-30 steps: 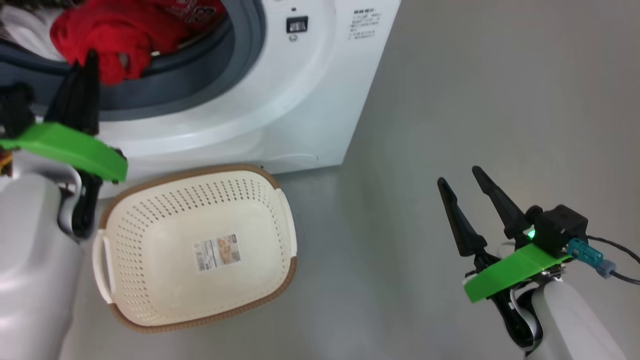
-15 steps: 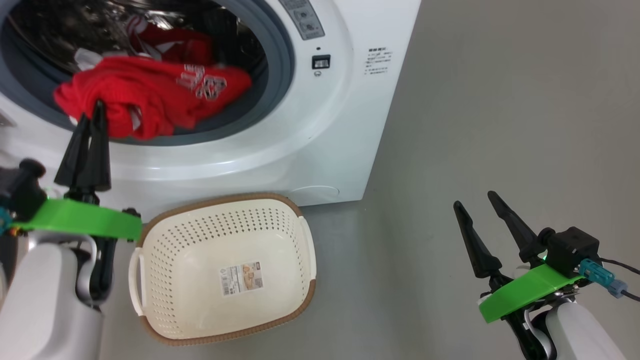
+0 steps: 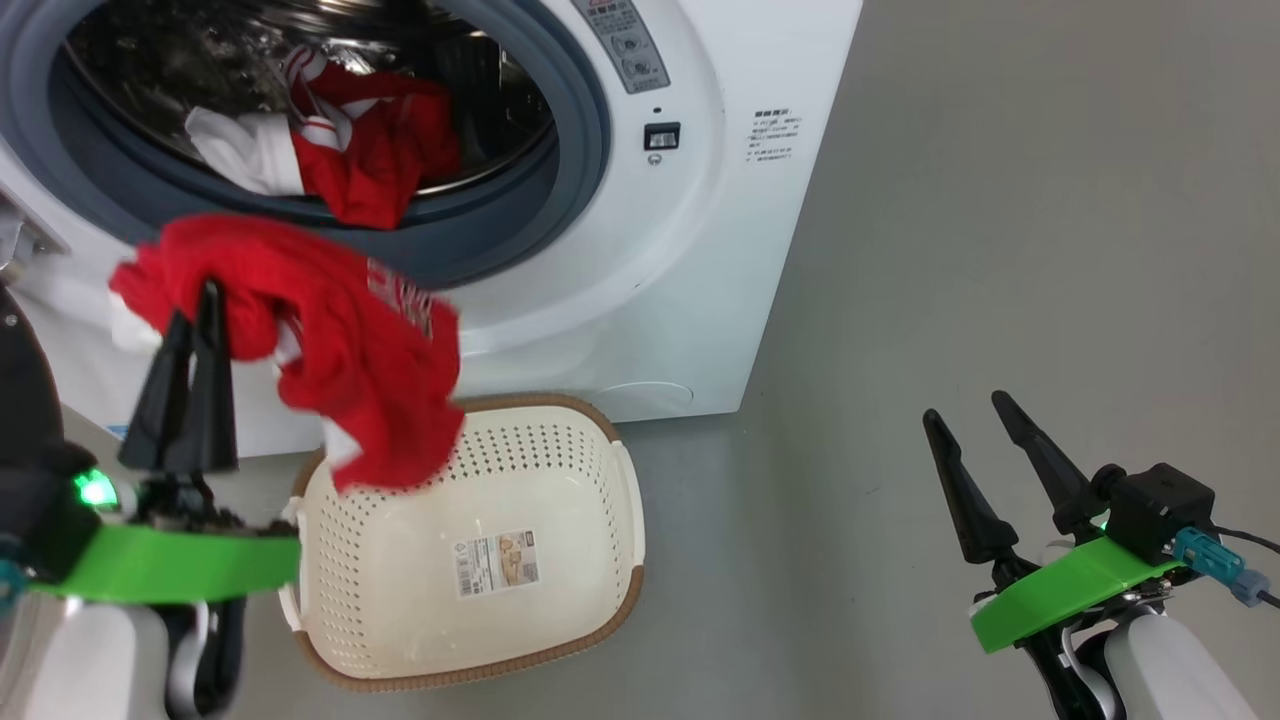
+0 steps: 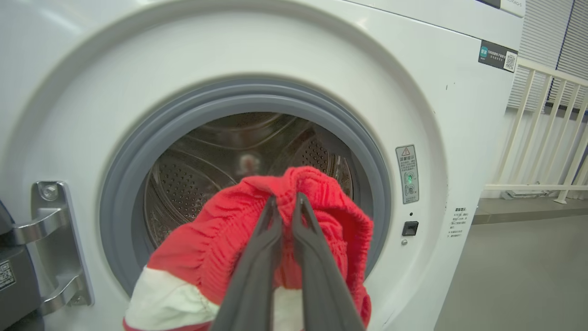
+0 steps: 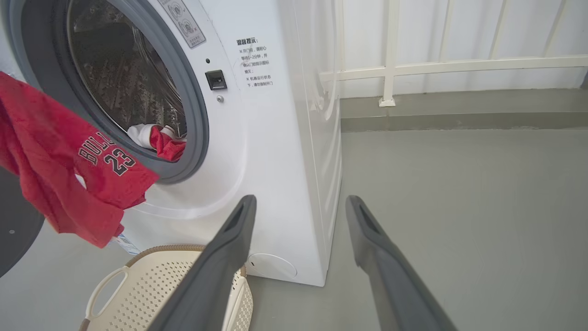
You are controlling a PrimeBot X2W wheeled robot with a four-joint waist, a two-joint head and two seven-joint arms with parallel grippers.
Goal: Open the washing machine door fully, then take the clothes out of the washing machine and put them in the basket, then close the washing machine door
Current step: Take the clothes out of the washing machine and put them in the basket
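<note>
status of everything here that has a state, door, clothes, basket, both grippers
washing machine door: swung open
left gripper: shut on the red garment
red garment: out of the drum, hanging over the basket's corner
clothes in the drum: lying inside, ungripped
basket: upright, visible bottom holds only a paper label
right gripper: open, empty

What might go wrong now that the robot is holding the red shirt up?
The left gripper pinches just a bunched bit of the red garment, so it might slip free and land on the floor. The garment hangs over one corner of the basket, not its middle; let go here, it may drape over the rim or miss.
</note>
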